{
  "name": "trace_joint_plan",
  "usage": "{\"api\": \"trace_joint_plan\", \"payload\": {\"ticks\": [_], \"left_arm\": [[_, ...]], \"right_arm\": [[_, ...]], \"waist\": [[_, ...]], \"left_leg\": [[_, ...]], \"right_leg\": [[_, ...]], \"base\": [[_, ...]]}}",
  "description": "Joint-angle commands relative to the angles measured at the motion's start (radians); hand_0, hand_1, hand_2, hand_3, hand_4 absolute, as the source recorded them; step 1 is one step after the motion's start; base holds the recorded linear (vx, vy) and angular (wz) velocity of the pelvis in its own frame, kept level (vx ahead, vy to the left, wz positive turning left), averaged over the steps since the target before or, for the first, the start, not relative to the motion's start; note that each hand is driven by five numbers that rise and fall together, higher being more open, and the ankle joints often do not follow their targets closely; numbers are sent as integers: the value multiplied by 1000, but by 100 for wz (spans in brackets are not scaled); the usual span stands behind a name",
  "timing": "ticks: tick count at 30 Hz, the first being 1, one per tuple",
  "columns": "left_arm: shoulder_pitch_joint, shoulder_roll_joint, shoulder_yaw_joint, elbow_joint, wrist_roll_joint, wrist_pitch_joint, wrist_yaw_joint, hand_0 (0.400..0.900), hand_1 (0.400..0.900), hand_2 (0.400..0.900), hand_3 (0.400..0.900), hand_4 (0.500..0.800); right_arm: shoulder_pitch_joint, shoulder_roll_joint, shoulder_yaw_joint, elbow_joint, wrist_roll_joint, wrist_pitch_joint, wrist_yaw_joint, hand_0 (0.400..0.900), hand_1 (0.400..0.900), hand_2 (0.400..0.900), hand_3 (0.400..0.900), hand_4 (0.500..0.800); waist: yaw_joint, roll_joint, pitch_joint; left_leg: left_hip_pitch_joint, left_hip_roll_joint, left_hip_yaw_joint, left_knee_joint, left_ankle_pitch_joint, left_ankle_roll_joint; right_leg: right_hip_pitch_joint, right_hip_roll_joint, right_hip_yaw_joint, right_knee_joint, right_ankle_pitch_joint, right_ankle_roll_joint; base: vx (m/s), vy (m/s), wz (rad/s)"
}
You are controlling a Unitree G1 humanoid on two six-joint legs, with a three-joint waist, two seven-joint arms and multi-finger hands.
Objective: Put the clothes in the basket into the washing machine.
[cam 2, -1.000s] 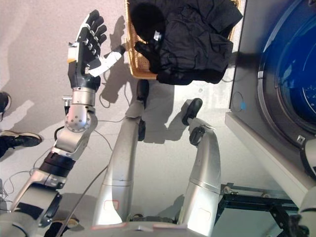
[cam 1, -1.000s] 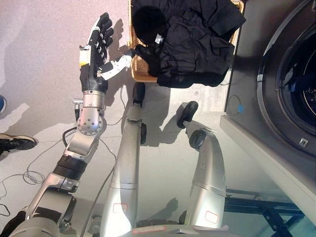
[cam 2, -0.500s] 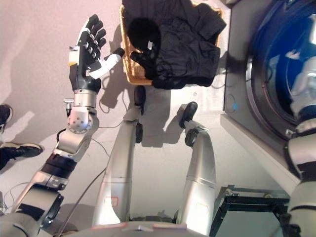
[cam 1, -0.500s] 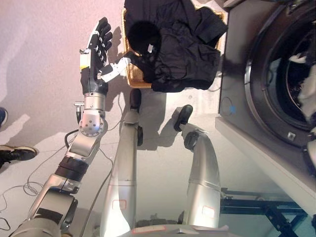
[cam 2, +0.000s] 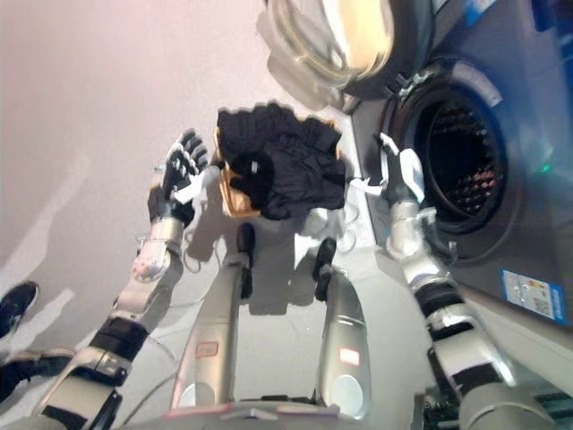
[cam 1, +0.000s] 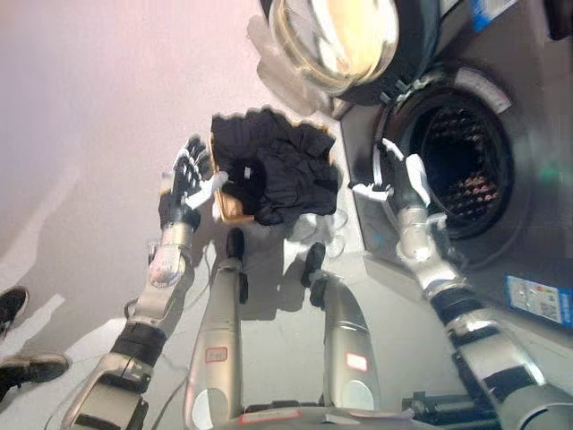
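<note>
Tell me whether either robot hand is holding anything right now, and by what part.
Nothing is held. The left hand is open beside the wicker basket of black clothes; the right hand is open at the washing machine's drum opening.

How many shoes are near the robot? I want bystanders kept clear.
2: one dark shoe at the far-left edge, another shoe below it. More may lie outside the views.

Pale floor (cam 1: 89,134), wicker basket (cam 1: 226,208) w/ black clothes (cam 1: 277,170), washing machine (cam 1: 501,233) beside
</note>
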Motion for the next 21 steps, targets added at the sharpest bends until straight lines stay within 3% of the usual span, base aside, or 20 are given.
{"api": "trace_joint_plan", "payload": {"ticks": [1, 6, 13, 21], "left_arm": [[48, -61, 28, -24, -27, -62, -64, 900, 900, 900, 900, 800], [123, -84, 60, 1, -3, -46, -96, 900, 900, 900, 900, 800], [218, -93, 90, 19, 65, -24, -100, 900, 900, 900, 900, 800], [260, -117, 111, 68, 138, -4, -88, 900, 900, 900, 900, 800]], "right_arm": [[60, -14, -61, -39, 135, -100, 29, 900, 900, 900, 900, 800], [193, 81, -105, -66, 244, -128, 101, 900, 900, 900, 900, 800], [332, 134, -107, -96, 290, -123, 167, 900, 900, 900, 900, 800], [400, 147, -113, -116, 289, -111, 197, 900, 900, 900, 900, 800]], "waist": [[-11, 60, -132], [-18, 76, -193], [-25, 96, -282], [-37, 108, -335]], "left_leg": [[155, 12, -48, -146, -1, -35], [350, 22, -25, -320, 57, -47], [537, 35, 28, -509, 107, -65], [623, 42, 58, -527, 86, -67]], "right_leg": [[154, 15, -44, -119, 87, 60], [334, 33, -50, -293, 148, 77], [483, 58, -40, -467, 211, 87], [567, 63, -27, -493, 201, 85]], "base": [[197, 3, -8], [182, 12, -13], [144, 11, -17], [100, 1, -9]]}}
